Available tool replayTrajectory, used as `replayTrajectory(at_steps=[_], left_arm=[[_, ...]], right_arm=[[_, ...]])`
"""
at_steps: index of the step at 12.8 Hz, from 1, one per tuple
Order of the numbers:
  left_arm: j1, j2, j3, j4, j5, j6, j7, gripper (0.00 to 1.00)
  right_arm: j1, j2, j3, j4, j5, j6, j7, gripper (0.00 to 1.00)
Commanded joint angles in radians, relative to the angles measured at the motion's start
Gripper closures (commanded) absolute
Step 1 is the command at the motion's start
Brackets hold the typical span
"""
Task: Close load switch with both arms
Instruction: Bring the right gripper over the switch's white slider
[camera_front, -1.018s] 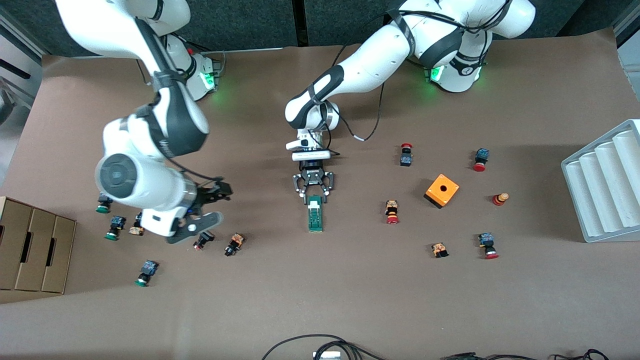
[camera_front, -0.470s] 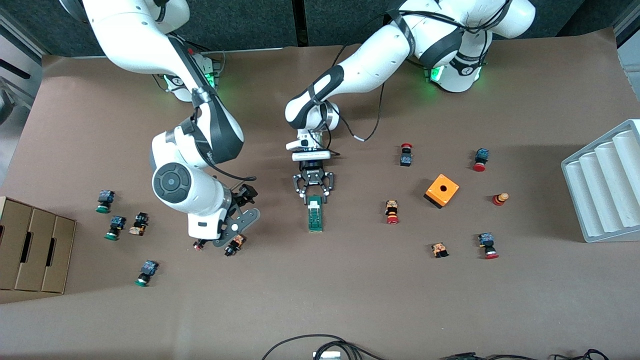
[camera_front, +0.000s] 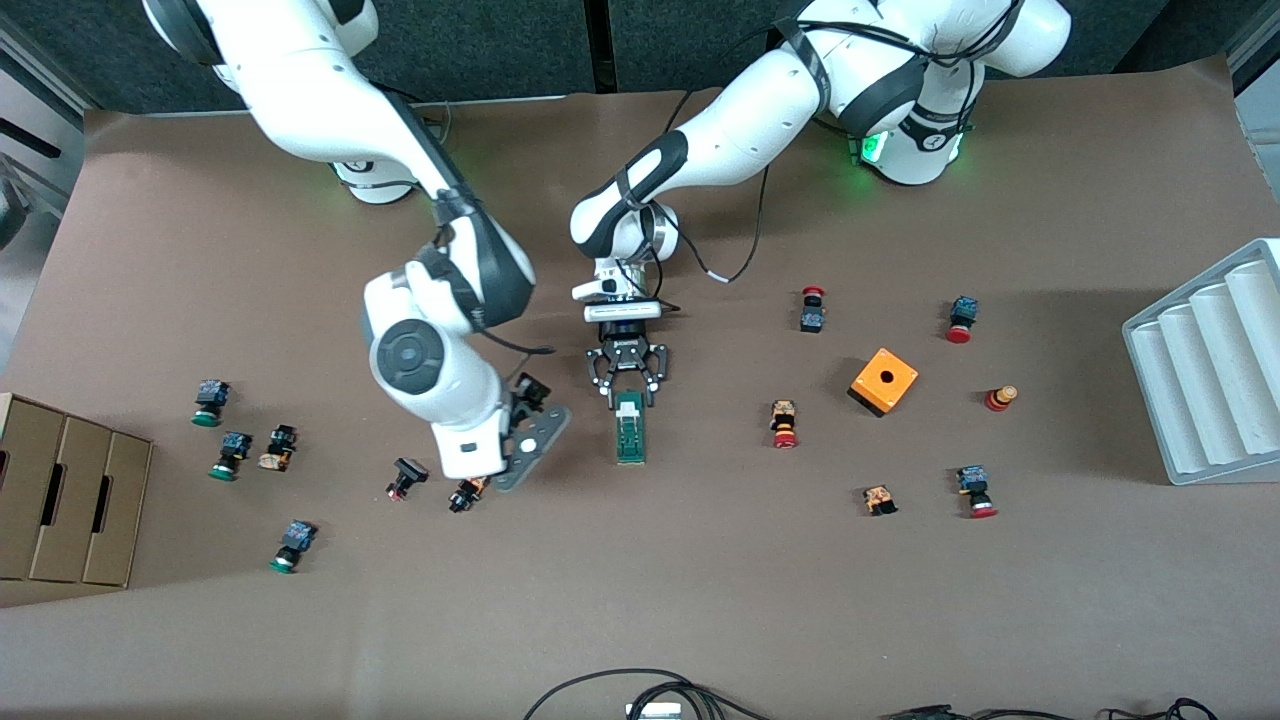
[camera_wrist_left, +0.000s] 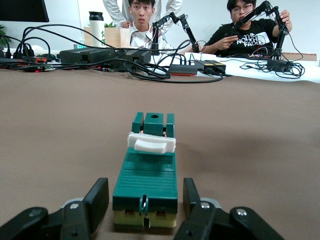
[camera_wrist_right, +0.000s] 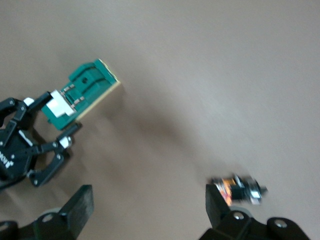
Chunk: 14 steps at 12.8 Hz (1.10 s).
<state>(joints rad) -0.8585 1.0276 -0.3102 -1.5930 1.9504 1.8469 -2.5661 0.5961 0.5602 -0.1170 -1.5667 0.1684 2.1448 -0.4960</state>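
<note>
Evenly and brightly lit from overhead in the front view, with soft, short shadows under both arms (camera_front: 440, 330) and beside the orange box (camera_front: 884, 381). Green glow at the left arm's base (camera_front: 872, 148) (spilling faintly onto the table (camera_front: 700, 600)). Sharp on the load switch (camera_wrist_left: 148, 170) in the left wrist view, softer toward the background. Motion-blurred throughout the right wrist view, the small push button (camera_wrist_right: 239, 189) smeared.
</note>
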Motion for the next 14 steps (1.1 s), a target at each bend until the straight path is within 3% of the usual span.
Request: replayTrajectory(at_steps=[1,14], left_arm=[[-0.017,0.011,0.010,0.010,0.015,-0.018,-0.016,0.32],[-0.027,0.028,0.048,0.011,0.038,-0.018,-0.022,0.32]], right_arm=[[0.053,0.073,-0.012,0.017,0.011,0.101,-0.021,0.00],[0.139,0.147,-0.012,0.019,0.011,0.210,-0.012,0.00]])
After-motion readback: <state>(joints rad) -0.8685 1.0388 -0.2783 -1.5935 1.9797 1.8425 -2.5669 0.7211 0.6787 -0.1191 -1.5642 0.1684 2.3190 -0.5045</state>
